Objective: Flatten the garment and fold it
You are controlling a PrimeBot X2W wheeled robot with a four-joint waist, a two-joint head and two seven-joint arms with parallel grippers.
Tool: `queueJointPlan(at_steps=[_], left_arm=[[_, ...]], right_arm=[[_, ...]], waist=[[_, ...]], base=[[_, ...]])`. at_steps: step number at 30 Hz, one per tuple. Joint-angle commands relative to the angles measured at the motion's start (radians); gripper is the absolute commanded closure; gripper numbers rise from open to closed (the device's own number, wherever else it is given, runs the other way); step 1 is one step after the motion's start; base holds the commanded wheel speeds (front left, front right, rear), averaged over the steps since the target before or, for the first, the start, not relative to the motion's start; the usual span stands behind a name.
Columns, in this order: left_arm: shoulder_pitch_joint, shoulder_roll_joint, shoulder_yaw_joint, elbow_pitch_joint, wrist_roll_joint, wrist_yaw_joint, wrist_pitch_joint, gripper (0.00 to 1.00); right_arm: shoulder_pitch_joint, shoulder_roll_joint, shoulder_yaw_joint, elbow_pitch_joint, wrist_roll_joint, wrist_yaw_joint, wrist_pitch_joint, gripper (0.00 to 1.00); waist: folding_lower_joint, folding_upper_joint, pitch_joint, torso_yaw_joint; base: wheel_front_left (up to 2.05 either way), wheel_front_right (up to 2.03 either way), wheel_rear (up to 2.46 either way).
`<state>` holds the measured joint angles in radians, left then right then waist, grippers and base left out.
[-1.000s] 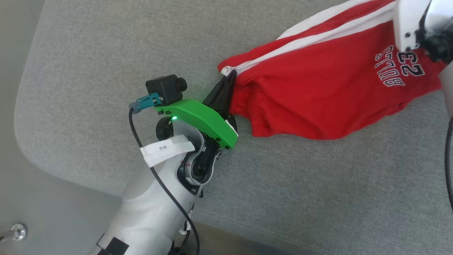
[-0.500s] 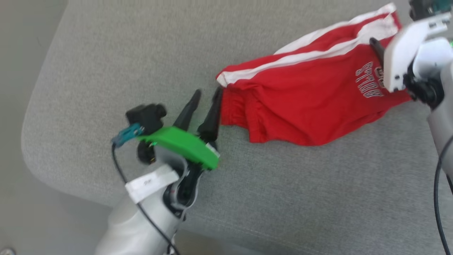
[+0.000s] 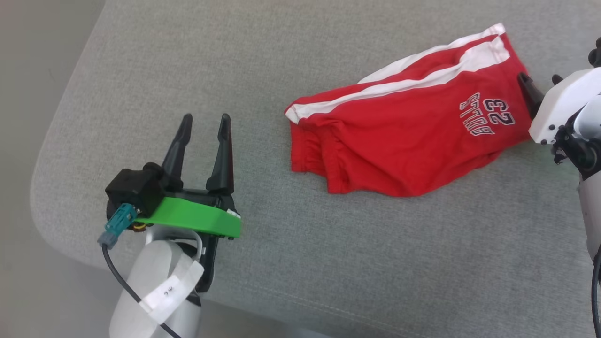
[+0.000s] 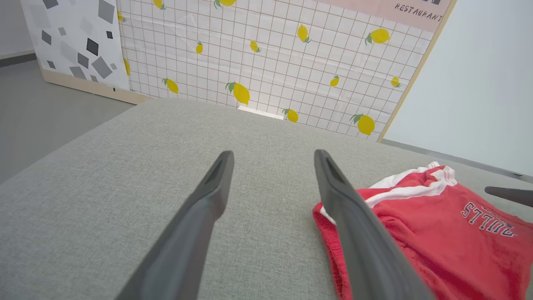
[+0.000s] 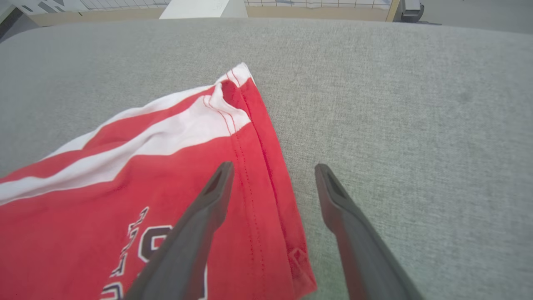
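Note:
The garment point(image 3: 399, 141), red shorts with white side bands and a printed number, lies crumpled and slightly bunched on the grey cushion point(image 3: 300, 47). My left gripper point(image 3: 205, 119) stands open and empty well to the left of the garment's waistband end, not touching it. In the left wrist view, the left gripper point(image 4: 273, 154) points past the garment point(image 4: 437, 233), which lies to its right. My right gripper point(image 3: 539, 80) is open at the garment's hem end. Seen from the right wrist, the right gripper point(image 5: 273, 166) straddles the hem edge of the garment point(image 5: 125, 166) from above, holding nothing.
The cushion's rounded edge point(image 3: 47, 188) drops to the floor at the left and along the front. A lemon-patterned wall panel point(image 4: 270, 62) stands behind the cushion. Bare grey fabric point(image 5: 416, 104) spreads beyond the hem.
Both grippers opened and let go of the garment. The left one drew back left from the waistband, the right one backed off the hem. The garment now lies loose; the head camera also shifted.

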<state>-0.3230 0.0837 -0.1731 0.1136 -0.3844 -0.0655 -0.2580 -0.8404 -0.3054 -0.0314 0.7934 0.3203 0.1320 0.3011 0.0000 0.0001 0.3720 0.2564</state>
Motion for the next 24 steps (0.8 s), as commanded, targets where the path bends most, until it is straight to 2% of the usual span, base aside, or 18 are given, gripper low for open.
queueJointPlan(at_steps=[1, 7, 12, 13, 14, 15, 16, 20, 24], left_arm=[[0.013, -0.01, 0.014, -0.012, 0.041, -0.013, -0.004, 0.0], [0.02, -0.03, 0.049, -0.055, 0.145, -0.038, -0.004, 0.0], [0.028, -0.033, 0.047, -0.077, 0.148, -0.046, -0.004, 0.0], [0.03, -0.033, 0.046, -0.079, 0.144, -0.046, -0.004, 0.0], [0.032, -0.033, 0.046, -0.081, 0.137, -0.044, -0.004, 0.0], [0.034, -0.033, 0.045, -0.082, 0.133, -0.043, -0.004, 0.0], [0.037, -0.033, 0.045, -0.083, 0.131, -0.042, -0.004, 0.0], [0.052, -0.033, 0.043, -0.081, 0.128, -0.038, -0.004, 0.0], [0.066, -0.033, 0.048, -0.074, 0.131, -0.036, -0.004, 0.0]], right_arm=[[-0.022, 0.005, -0.014, 0.015, -0.016, -0.001, 0.012, 0.0], [-0.079, 0.015, -0.076, 0.093, -0.097, -0.001, 0.103, 0.0], [-0.11, 0.031, -0.066, 0.135, -0.166, -0.001, 0.235, 0.0], [-0.111, 0.034, -0.059, 0.141, -0.173, -0.001, 0.266, 0.11], [-0.111, 0.038, -0.05, 0.144, -0.176, -0.001, 0.297, 0.54], [-0.11, 0.042, -0.045, 0.142, -0.173, -0.001, 0.317, 0.64], [-0.105, 0.046, -0.035, 0.136, -0.167, -0.001, 0.335, 1.0], [-0.066, 0.052, -0.006, 0.089, -0.126, -0.001, 0.354, 1.0], [-0.021, 0.042, -0.005, 0.023, -0.074, -0.001, 0.321, 1.0]], waist=[[0.0, -0.0001, 0.021, 0.014], [0.0, -0.0001, 0.049, 0.034], [0.0, -0.0001, 0.058, 0.045], [0.0, -0.0001, 0.058, 0.045], [0.0, -0.0001, 0.057, 0.046], [0.0, -0.0001, 0.055, 0.045], [0.0, -0.0001, 0.053, 0.044], [0.0, -0.0001, 0.033, 0.032], [0.0, -0.0001, 0.009, 0.013]], base=[[0.0, 0.0, 0.0], [0.0, 0.0, 0.0], [0.0, 0.0, 0.0], [0.0, 0.0, 0.0], [0.0, 0.0, 0.0], [0.0, 0.0, 0.0], [0.0, 0.0, 0.0], [0.0, 0.0, 0.0], [0.0, 0.0, 0.0]])
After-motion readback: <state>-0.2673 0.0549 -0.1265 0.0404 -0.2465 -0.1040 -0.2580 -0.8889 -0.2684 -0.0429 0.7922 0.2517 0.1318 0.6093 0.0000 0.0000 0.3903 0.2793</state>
